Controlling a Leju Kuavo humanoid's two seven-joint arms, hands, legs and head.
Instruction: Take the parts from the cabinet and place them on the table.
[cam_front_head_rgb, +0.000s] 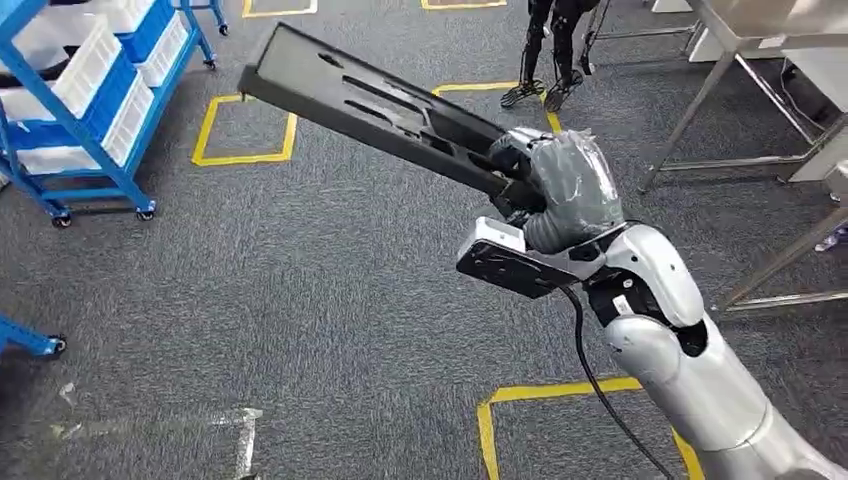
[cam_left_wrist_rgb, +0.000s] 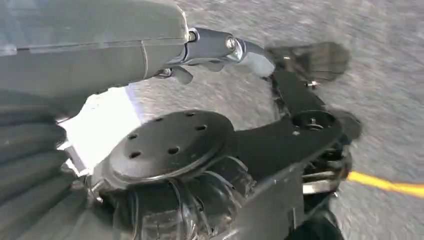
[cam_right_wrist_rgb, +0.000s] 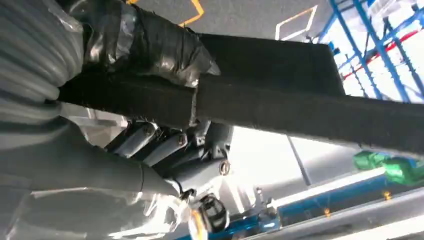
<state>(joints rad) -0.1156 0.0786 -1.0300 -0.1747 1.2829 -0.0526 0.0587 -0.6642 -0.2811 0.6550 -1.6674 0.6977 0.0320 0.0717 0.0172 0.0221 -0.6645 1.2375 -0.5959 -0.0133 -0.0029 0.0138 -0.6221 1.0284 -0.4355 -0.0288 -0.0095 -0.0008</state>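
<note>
While the robot stood on grey carpet between cabinet and table, its right hand was clenched around the near end of the part, a long black tray-like piece with slots along it. From the head view the part jutted up and away to the far left, clear of the floor and of everything else; I judge it was held out like that so its length would not catch on the robot's body or the furniture while being carried. In the right wrist view the fingers, wrapped in clear film, lay over the part's edge. The left hand appeared in its own wrist view hanging over the carpet, blurred; whether it was released or closed I could not tell. Farther off, yellow tape squares marked the floor. A blue rack with white bins stood far left, and steel table legs stood far right, probably the destination. No writing was readable.
</note>
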